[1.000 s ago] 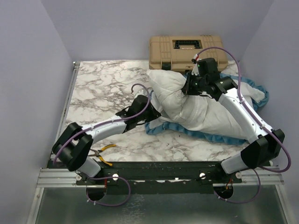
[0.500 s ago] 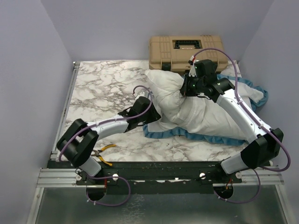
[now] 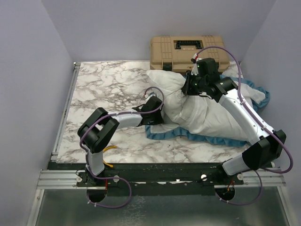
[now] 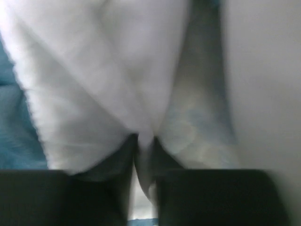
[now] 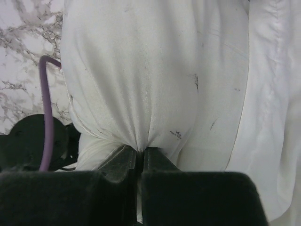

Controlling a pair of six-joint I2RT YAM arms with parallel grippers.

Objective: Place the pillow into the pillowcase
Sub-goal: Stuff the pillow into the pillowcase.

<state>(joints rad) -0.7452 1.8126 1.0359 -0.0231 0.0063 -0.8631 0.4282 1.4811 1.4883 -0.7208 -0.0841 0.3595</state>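
My left hand [image 4: 145,145]: pinching a fold of white pillowcase [image 3: 174,133] cloth, centre frame.
My right hand [image 5: 139,153]: pinching the pillow [image 3: 171,94].
Pillow: right of centre on the bench [image 3: 103,89], lying over the pillowcase.

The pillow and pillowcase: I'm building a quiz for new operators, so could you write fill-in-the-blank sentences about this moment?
1. The right gripper pinches the plain ___ pillow.
2. The pillowcase has a frilled edging coloured ___.
3. The left gripper is ___ on the pillowcase's fabric.
4. The tan case stands at the table's ___ edge.
Missing words: white; blue; shut; far.
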